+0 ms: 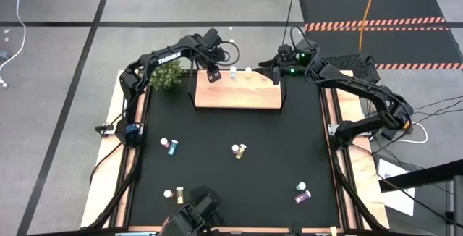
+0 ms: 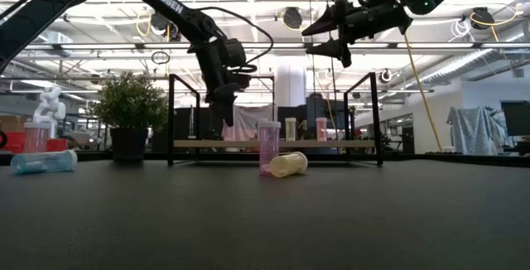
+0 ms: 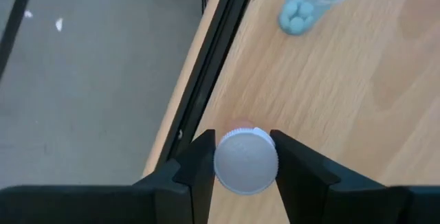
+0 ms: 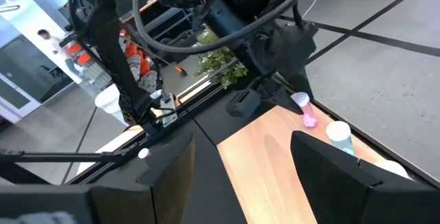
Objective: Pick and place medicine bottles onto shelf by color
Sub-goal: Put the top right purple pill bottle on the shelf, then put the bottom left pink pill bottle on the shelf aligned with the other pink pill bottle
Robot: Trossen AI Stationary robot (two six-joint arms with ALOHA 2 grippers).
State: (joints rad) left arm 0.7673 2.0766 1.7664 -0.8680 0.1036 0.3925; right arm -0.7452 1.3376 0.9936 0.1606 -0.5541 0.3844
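The shelf (image 1: 237,95) stands at the table's far side. My left gripper (image 1: 214,75) points down over its far left corner, shut on a pink medicine bottle whose white cap (image 3: 246,160) shows between the fingers. A teal bottle (image 3: 309,4) and a pale bottle (image 1: 248,70) stand on the board beside it. My right gripper (image 1: 278,71) hovers open above the shelf's far right corner, holding nothing. Several more bottles lie or stand in pairs on the black table, such as the pair in the middle (image 1: 239,150). My left gripper pinches the pink bottle at its white cap (image 3: 223,172), one finger on each side. The fingers come from above, slanting down. The bottle (image 4: 307,116) stands nearly upright below them, its bottom on or just over the shelf's board; I cannot tell which.
A potted plant (image 1: 166,77) stands just left of the shelf. Thin black posts (image 2: 171,121) rise at the shelf's corners. Bottle pairs lie at left (image 1: 168,145), near left (image 1: 173,192) and near right (image 1: 302,192). A dark arm-like device reaches in over the near edge.
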